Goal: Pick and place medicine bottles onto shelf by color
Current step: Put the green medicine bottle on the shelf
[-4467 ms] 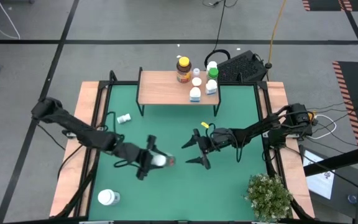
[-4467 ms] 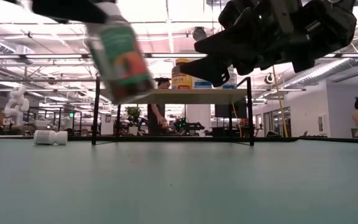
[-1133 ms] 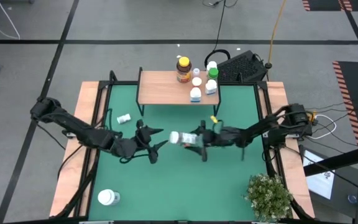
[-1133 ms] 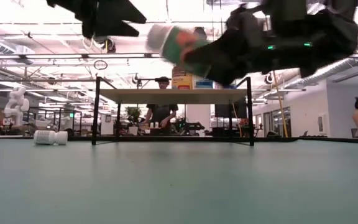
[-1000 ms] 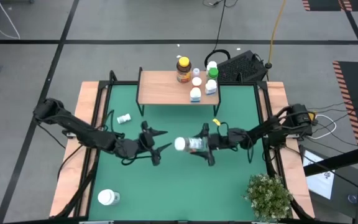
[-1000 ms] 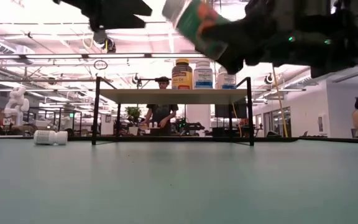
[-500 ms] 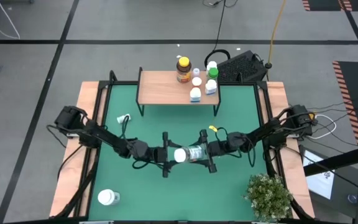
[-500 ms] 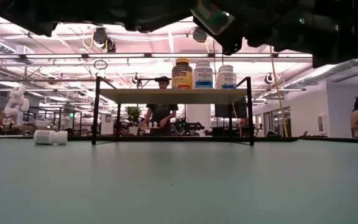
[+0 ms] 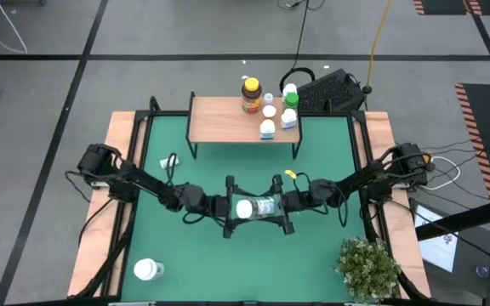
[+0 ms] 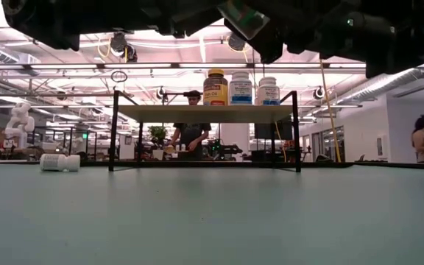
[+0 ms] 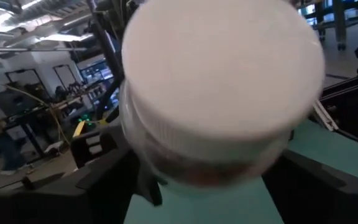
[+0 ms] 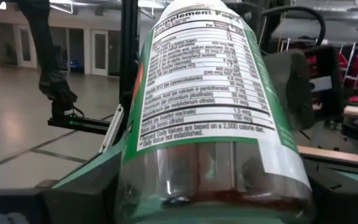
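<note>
A clear plastic medicine bottle with a white cap and a green-and-white label (image 9: 258, 208) hangs on its side above the middle of the green table mat (image 9: 330, 246), and we see it held between the two arms. The right gripper (image 9: 286, 206) comes in low from the right, arm stretched nearly flat, its dark fingers pinching the bottle's body. The left gripper (image 9: 229, 206) reaches in from the left, also nearly flat, its fingers spread to either side of the white cap; we cannot tell whether they touch it. In the right wrist view the label reads "Supplement Facts" over fine lines we cannot read, and the clear base shows reddish residue. Behind, the low light-wood shelf on thin black legs (image 9: 219, 121) carries an amber bottle with a yellow cap (image 9: 250, 95), a green-capped bottle (image 9: 292, 100) and several white ones. A small white bottle (image 9: 171, 161) lies on its side on the mat, and a larger white-capped one (image 9: 148, 270) sits at the near left corner.
</note>
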You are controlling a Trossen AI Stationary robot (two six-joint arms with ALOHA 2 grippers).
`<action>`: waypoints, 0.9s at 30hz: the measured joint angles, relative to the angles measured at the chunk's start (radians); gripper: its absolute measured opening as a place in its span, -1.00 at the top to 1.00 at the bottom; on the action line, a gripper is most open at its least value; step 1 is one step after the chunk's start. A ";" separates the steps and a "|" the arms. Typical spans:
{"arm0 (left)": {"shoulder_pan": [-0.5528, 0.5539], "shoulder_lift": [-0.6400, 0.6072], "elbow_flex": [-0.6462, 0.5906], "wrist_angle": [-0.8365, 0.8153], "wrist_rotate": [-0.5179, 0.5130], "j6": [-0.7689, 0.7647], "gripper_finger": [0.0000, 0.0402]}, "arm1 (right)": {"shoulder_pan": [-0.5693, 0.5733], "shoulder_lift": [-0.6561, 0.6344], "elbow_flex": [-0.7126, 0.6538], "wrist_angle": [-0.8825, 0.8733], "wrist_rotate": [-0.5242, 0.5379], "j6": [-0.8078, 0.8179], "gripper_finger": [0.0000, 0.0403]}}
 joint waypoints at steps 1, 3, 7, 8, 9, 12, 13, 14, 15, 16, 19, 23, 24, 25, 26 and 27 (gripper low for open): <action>0.003 0.000 0.000 0.000 0.010 -0.007 -0.61 | -0.003 0.000 0.001 -0.003 -0.001 0.004 -0.33; 0.006 0.000 0.002 -0.001 0.036 -0.027 -0.62 | -0.009 0.001 0.001 -0.016 -0.002 -0.001 -0.33; 0.005 0.000 0.002 0.015 0.046 -0.046 -0.56 | -0.016 0.001 0.001 -0.021 -0.003 0.000 -0.33; 0.007 0.000 0.002 0.024 0.045 -0.055 -0.54 | -0.017 0.000 0.001 -0.018 -0.001 0.003 -0.33; 0.011 0.000 0.002 0.031 0.045 -0.066 -0.51 | -0.017 -0.001 0.001 -0.014 0.006 0.005 -0.33; 0.030 0.000 0.002 0.034 0.057 -0.090 -0.46 | -0.017 -0.001 -0.001 -0.005 0.032 0.018 -0.34; 0.036 0.000 0.002 0.037 0.061 -0.099 -0.44 | -0.017 -0.001 -0.001 0.000 0.034 0.019 -0.34; 0.042 -0.001 0.002 0.038 0.065 -0.109 -0.43 | -0.017 -0.001 -0.001 0.001 0.039 0.018 -0.34; 0.048 -0.001 0.002 0.038 0.068 -0.119 -0.42 | -0.017 -0.001 -0.001 0.000 0.046 0.018 -0.34; 0.054 -0.001 0.002 0.038 0.069 -0.130 -0.42 | -0.018 -0.001 -0.002 -0.003 0.049 0.018 -0.34; 0.060 -0.001 0.002 0.036 0.068 -0.139 -0.40 | -0.020 -0.001 -0.002 -0.015 0.065 0.010 -0.34; 0.060 -0.001 0.002 0.032 0.067 -0.119 -0.39 | -0.020 -0.001 -0.002 -0.025 0.115 0.011 -0.34; 0.060 -0.001 0.002 0.030 0.068 -0.121 -0.39 | -0.020 -0.001 -0.002 -0.026 0.122 0.011 -0.35; 0.060 -0.001 0.002 0.029 0.069 -0.127 -0.39 | -0.020 0.000 -0.002 -0.027 0.128 0.011 -0.37; 0.061 -0.001 0.002 0.025 0.068 -0.132 -0.39 | -0.020 0.000 -0.002 -0.031 0.133 0.011 -0.38; 0.061 -0.001 0.002 0.020 0.067 -0.138 -0.39 | -0.020 0.001 -0.002 -0.035 0.139 0.011 -0.40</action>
